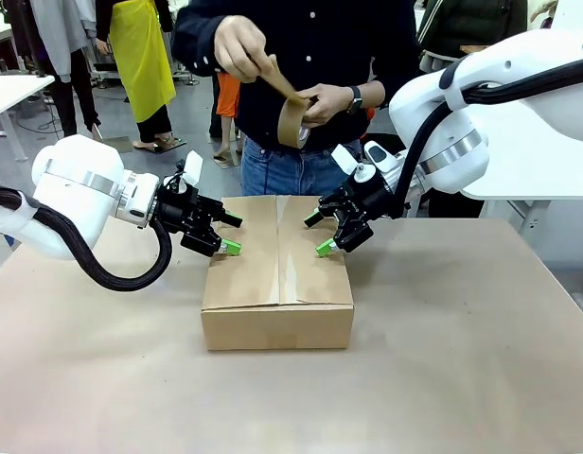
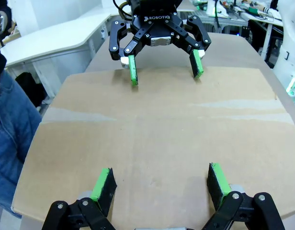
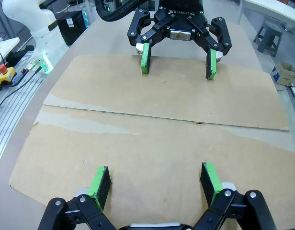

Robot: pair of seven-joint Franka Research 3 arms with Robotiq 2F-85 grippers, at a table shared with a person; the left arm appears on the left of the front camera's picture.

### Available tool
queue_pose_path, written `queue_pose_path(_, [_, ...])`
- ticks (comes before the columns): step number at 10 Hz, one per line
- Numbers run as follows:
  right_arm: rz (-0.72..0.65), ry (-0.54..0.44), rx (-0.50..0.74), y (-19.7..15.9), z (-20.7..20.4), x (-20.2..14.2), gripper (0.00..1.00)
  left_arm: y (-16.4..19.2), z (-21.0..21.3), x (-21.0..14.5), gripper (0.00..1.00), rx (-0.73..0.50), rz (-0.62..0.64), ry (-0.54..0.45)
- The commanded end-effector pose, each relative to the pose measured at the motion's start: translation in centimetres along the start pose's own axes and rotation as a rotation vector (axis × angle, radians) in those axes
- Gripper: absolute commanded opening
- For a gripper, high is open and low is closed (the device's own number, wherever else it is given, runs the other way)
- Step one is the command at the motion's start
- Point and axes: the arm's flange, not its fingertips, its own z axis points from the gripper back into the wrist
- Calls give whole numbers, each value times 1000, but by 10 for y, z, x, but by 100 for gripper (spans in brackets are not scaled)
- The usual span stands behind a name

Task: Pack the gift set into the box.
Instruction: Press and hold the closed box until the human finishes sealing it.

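With both top flaps of the brown corrugated cardboard box (image 1: 277, 274) folded shut, the left gripper (image 1: 225, 234) and right gripper (image 1: 320, 233) — fingers spread, grasping nothing — should press evenly either side of the seam while the person's hands (image 1: 239, 45) pull brown tape (image 1: 290, 121).

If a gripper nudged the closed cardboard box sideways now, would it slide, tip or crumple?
The box would probably slide: it sits low and wide on the flat table. Its top flaps look untaped, so downward pressure might flex them. Weight cannot be told.
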Motion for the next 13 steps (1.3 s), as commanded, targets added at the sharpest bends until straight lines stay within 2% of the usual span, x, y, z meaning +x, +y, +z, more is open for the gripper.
queue_pose_path(1, [3, 12, -14, -1, -2, 1, 100, -1, -1, -2, 100, -2, 2, 0])
queue_pose_path(13, [3, 12, -14, -1, -2, 1, 100, -1, -1, -2, 100, -2, 2, 0])
